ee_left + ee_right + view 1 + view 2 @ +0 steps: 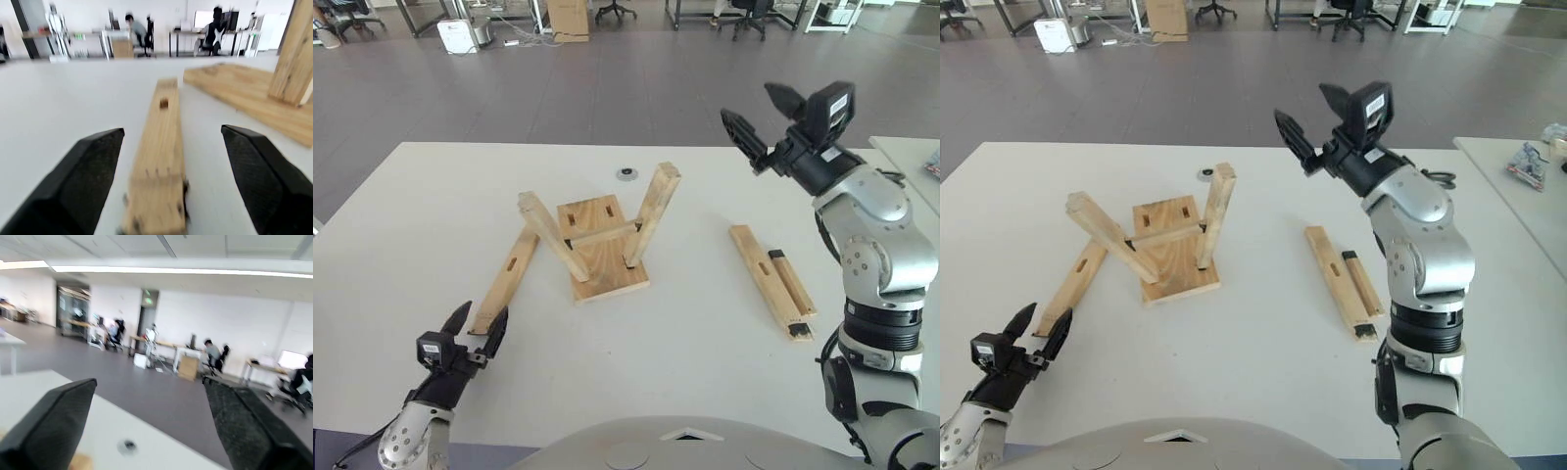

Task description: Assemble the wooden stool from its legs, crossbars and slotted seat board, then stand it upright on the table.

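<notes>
A: Stool parts, where recorded?
B: Seat board [607,264] laid flat mid-surface [685,323]; two slotted legs [653,212] joined by a crossbar [603,234]; loose leg [507,279] beside it, left; another leg [762,274] and shorter bar [792,284], right.
A: Grippers?
B: Left gripper [484,311] released at the loose leg's near end; right gripper [747,101] raised, released.

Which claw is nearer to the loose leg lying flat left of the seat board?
Left. The left claw sits open at the near end of the loose leg; the right claw is held high, far off to the right.
</notes>
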Controlling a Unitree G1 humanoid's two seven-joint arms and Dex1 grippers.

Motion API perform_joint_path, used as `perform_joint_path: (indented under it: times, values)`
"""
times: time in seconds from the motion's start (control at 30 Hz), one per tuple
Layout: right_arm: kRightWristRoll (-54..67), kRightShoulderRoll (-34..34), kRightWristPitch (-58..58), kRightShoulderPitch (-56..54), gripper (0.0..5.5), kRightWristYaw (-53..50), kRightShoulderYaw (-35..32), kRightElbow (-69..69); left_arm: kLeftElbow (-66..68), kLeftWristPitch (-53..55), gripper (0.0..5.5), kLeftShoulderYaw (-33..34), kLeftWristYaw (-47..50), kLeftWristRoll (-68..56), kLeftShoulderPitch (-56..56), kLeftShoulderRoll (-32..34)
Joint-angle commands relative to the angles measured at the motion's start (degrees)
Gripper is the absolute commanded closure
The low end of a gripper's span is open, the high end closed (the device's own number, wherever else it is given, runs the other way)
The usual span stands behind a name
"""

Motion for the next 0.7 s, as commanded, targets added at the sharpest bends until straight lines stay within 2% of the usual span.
perform_joint_path:
  times: [0.03, 0.13, 0.23, 0.3, 0.43, 0.53, 0.6, 0.63, 0.7]
  values:
    - [2.09, 1.57, 2.03, -2.64, 1.45, -2.3, 0.39, -1.41, -21.29, 15.77, 1.83, -3.28, 10.01, -4.47, -20.45, 6.65]
    - [4.03, 4.38, 3.0, -4.2, 1.45, -4.38, 1.67, -2.25, -28.29, 33.35, 1.83, -7.63, 16.44, -14.29, -39.27, 10.83]
    - [5.33, 7.09, 2.14, -10.18, 1.45, -6.41, 1.77, -0.05, -28.89, 42.22, 1.83, -9.98, 20.11, -21.11, -55.86, 10.94]
    - [6.35, 9.11, 0.99, -14.66, 1.45, -8.1, 0.75, 1.9, -28.51, 45.55, 1.83, -9.31, 21.78, -24.46, -61.99, 11.11]
    - [7.02, 10.57, -0.51, -18.55, 1.45, -9.33, 0.22, 4.03, -28.41, 48.53, 1.83, -5.27, 25.81, -28.73, -66.48, 11.35]
    - [5.05, 11.55, -0.16, -14.01, 1.45, -8.88, 4.19, 5.51, -30.4, 52.88, 1.83, -4.17, 29.47, -30.57, -61.65, 11.78]
    - [-1.57, 10.53, -1.03, -0.94, 1.45, -7.77, 14.04, 8.56, -33.04, 63.71, 1.83, -8.66, 27.99, -31.35, -45.29, 16.72]
    - [-3.35, 10.11, -1.07, 4.17, 1.45, -7.28, 17.79, 8.57, -34.6, 67.23, 1.83, -13.1, 23.86, -29.36, -36.33, 21.15]
    - [-4.24, 9.92, 0.0, 8.88, 1.45, -6.56, 21.65, 6.67, -33.28, 71.84, 1.83, -18.96, 19.96, -27.03, -22.48, 24.81]
